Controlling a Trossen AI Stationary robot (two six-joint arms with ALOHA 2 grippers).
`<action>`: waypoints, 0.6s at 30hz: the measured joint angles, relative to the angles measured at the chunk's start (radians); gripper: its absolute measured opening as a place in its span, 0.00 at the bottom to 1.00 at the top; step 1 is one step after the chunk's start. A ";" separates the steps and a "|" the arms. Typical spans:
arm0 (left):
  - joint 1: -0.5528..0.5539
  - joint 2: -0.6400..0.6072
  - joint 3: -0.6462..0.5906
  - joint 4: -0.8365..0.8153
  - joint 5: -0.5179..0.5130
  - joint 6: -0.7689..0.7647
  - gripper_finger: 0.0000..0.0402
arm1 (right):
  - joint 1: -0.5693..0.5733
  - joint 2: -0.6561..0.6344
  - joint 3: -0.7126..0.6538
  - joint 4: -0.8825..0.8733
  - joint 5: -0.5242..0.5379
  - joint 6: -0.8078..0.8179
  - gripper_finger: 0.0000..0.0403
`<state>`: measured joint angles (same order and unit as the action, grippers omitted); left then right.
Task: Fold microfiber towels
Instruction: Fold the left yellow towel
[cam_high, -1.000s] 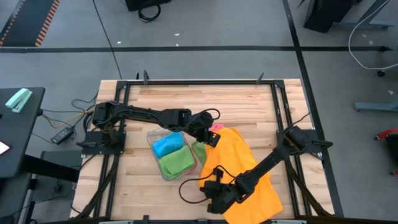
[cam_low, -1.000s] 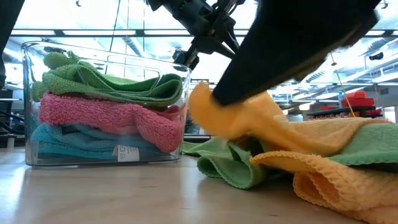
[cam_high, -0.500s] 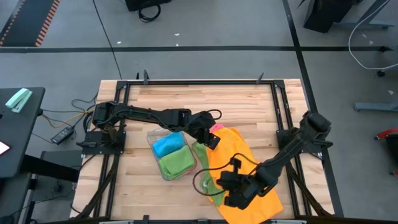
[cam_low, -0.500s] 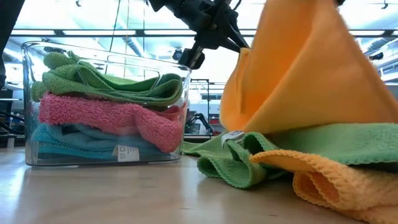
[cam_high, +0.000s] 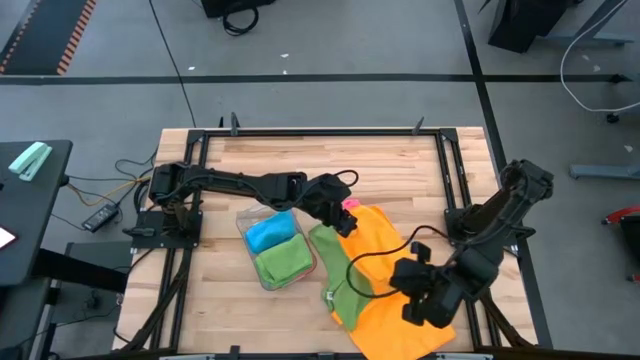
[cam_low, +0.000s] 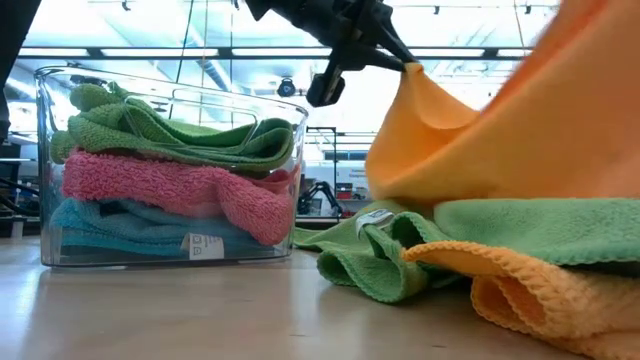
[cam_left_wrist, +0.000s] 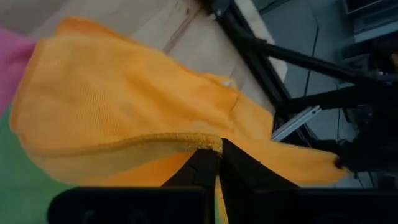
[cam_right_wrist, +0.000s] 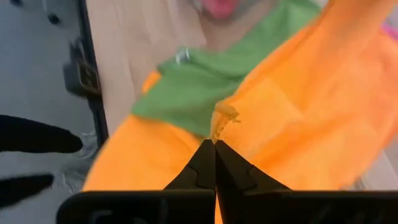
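- The orange towel (cam_high: 385, 262) lies right of centre on the desk (cam_high: 330, 165), over a green towel (cam_high: 343, 285); it looks light, limp and fuzzy, best gripped at hemmed corners.
- The left pincer (cam_high: 345, 222) pinches its far corner; the right pincer (cam_high: 418, 308) pinches a near edge.
- A clear tray (cam_high: 252, 222) to the left holds folded blue, pink and green cloths.

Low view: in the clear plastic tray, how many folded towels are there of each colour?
Green microfiber towel: 1
Pink microfiber towel: 1
Sky-blue microfiber towel: 1
Total in the clear plastic tray: 3
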<state>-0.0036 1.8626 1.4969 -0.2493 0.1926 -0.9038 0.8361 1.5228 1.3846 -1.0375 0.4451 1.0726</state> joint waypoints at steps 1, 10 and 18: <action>-0.001 0.000 0.000 0.010 -0.013 0.003 0.05 | 0.005 -0.001 0.000 -0.022 -0.013 0.011 0.01; 0.007 0.002 0.000 0.074 -0.105 0.211 0.07 | 0.020 0.006 0.000 -0.136 -0.036 0.126 0.01; 0.007 0.010 0.000 0.071 -0.203 0.434 0.04 | 0.020 0.011 -0.093 -0.099 -0.038 0.280 0.01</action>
<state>0.0036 1.8725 1.4971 -0.1781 -0.0105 -0.4701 0.8558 1.5333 1.2912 -1.1369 0.4072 1.3525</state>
